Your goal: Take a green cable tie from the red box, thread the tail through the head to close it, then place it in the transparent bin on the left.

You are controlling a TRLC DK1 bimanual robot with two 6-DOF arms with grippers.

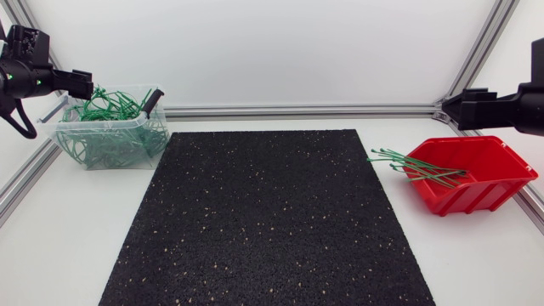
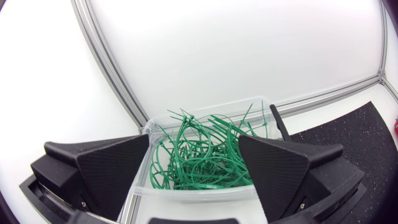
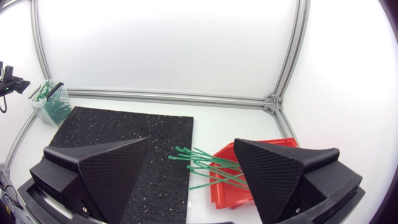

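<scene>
Black left tool point(image 2: 194, 138) hangs open over the transparent bin point(image 2: 205, 190), right tool point(image 3: 191, 140) open near the red box point(image 3: 219, 194)

The left end effector point(image 2: 194, 144) and the right end effector point(image 3: 191, 144) are finished in matte black. Broad wedge-shaped fingers point(image 2: 112, 168) with a finely woven surface texture are seen, and small screws point(image 2: 83, 203) are set in their bases. A looped black cable point(image 1: 21, 126) is carried by the black left arm point(image 1: 38, 72).
</scene>
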